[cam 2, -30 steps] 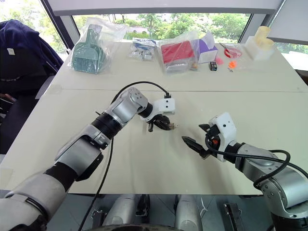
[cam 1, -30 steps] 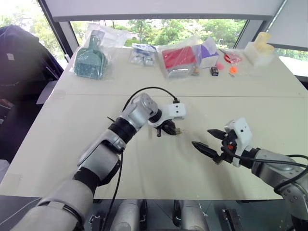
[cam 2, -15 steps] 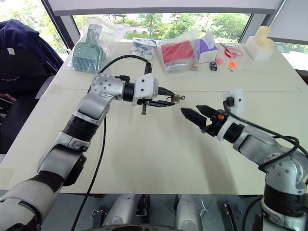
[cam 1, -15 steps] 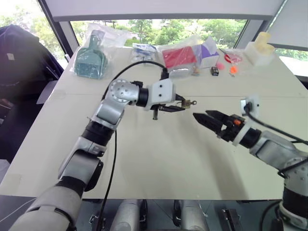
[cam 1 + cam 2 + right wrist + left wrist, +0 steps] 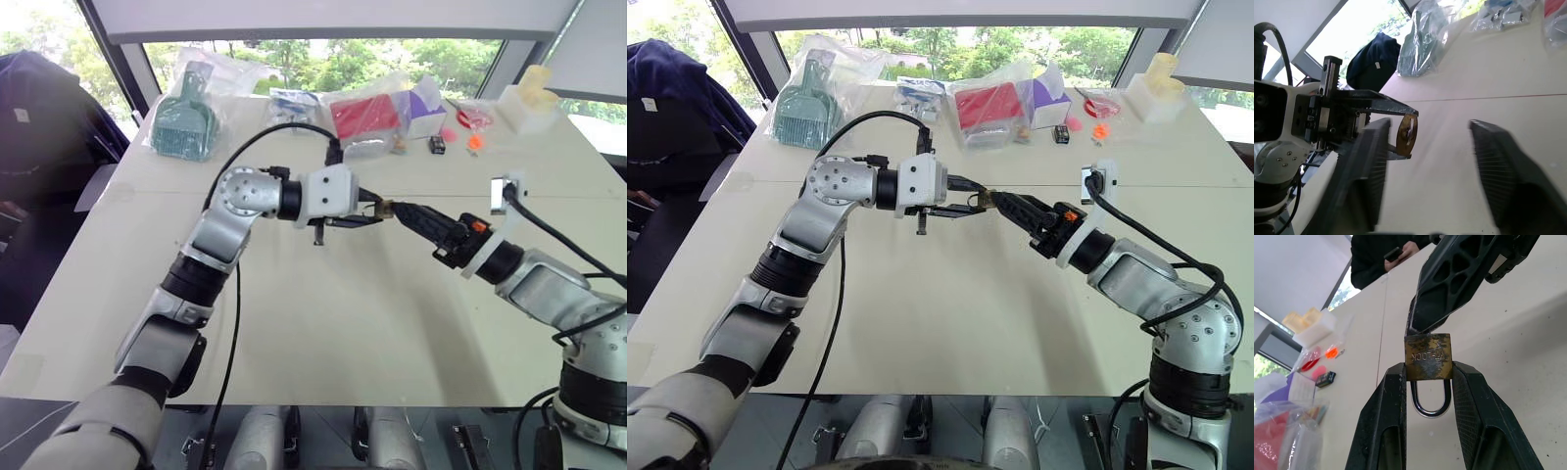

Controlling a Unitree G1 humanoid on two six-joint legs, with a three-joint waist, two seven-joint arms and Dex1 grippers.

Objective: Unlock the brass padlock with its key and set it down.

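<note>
Brass padlock (image 5: 1427, 357) — left gripper's (image 5: 1427, 391) grasp, midair

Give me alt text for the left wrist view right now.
The left pincer clamps the brass padlock by its sides above the pale table, silvery shackle hanging between its fingers. The right pincer touches the lock's far end.

Brass padlock (image 5: 1428, 356): shackle top visible between left gripper (image 5: 1428, 382) fingers; keyhole face covered by right gripper (image 5: 394, 209) tip. Key: not discernible. Right gripper fingers (image 5: 1369, 161): blurred, cut off at frame edge.
</note>
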